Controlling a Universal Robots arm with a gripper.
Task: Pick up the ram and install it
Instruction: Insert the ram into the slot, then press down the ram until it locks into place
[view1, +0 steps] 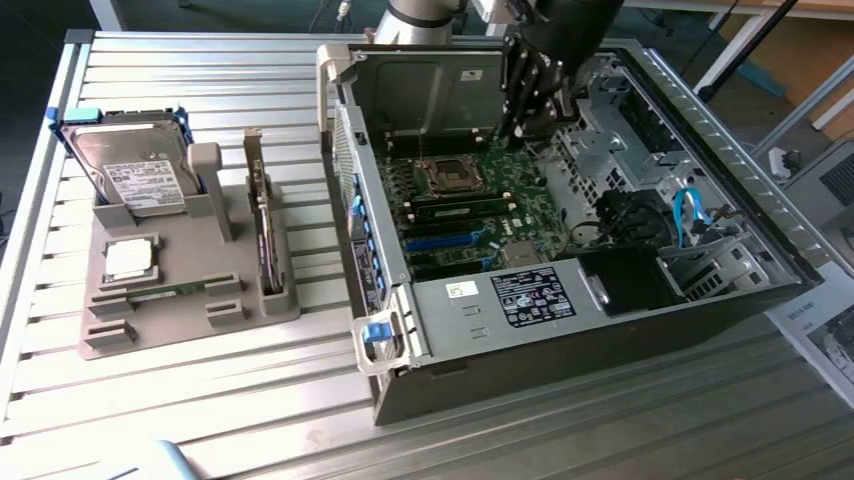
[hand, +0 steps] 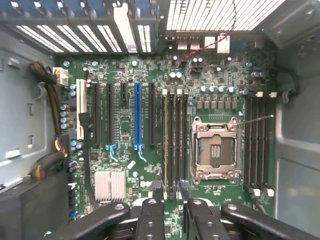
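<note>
Plainly spread apart and holding nothing, the fingers (hand: 154, 205) hang inside the open computer case (view1: 561, 380). They sit above its motherboard (hand: 127, 130) and over the bank of memory slots, where one stick (hand: 165, 145) looks already seated on edge. The ram (view1: 174, 291) to be fetched, as I judge it, is outside the case. It is a thin green strip lying on its long edge in the grey holder (view1: 160, 330) on the bench (view1: 200, 420), well apart from the case's side wall toward the exterior view's left. From the fingers it therefore lies out over that wall and lower down. Its long axis points roughly at the case wall, about square to it. It also runs close to parallel with the slots inside the case, so little turning looks needed. Which face carries the chips I cannot tell.
</note>
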